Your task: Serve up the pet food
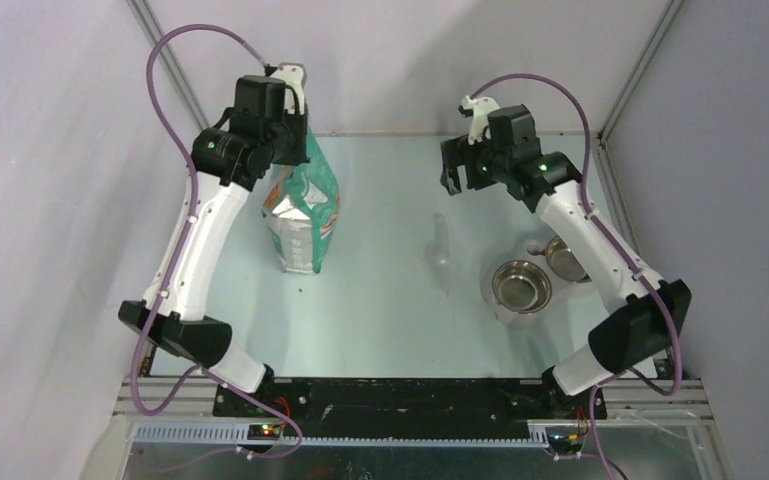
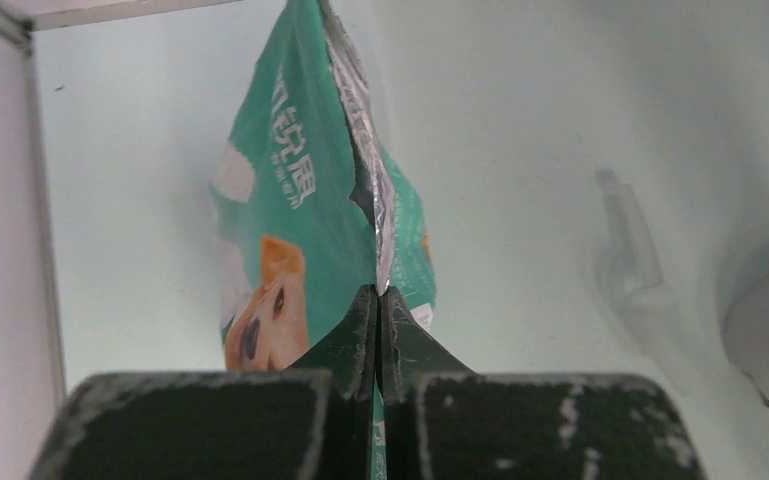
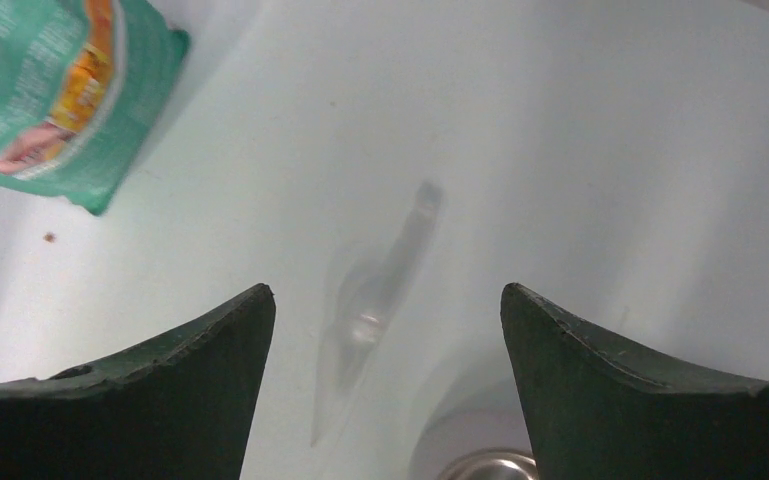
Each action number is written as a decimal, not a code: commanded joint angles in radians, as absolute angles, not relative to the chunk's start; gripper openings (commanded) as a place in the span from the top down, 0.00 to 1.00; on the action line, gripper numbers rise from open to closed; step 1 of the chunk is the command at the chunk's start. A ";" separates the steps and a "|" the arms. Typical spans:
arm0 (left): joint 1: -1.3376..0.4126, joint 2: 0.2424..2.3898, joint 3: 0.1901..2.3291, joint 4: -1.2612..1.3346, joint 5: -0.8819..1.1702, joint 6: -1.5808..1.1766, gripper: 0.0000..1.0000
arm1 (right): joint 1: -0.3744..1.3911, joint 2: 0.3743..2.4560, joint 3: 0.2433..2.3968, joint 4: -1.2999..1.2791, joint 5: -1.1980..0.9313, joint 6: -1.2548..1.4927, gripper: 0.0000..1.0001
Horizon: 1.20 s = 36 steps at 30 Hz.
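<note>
Left tool (image 2: 376, 300) pinches the top of the green bag (image 2: 295, 190) toward the bench's (image 1: 390, 330) left edge; right tool (image 3: 388, 292) is spread, facing the clear scoop (image 3: 400, 250)

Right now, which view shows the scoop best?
Right wrist: the scoop lies whole, centred in view between that arm's open fingers. Top external shows it small and faint, left of the bowls. Left wrist shows only a blur of it at the right.
</note>
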<state>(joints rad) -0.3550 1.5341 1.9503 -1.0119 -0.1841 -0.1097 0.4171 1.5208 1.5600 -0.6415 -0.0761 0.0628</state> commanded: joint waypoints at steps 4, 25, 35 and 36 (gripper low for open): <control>-0.357 1.630 2.080 -0.910 -0.008 -0.150 1.00 | 0.441 1.665 1.843 -0.612 -0.185 0.120 0.16; -0.280 1.388 1.819 -0.742 0.278 -0.104 0.68 | 0.501 2.083 2.344 -0.595 -0.844 0.217 0.13; -0.098 1.371 1.873 -0.732 0.238 -0.286 0.16 | 0.610 2.124 2.431 -0.519 -0.251 0.333 0.27; -0.076 1.384 1.871 -0.730 0.235 -0.298 0.19 | 0.619 2.124 2.443 -0.514 -0.216 0.348 0.30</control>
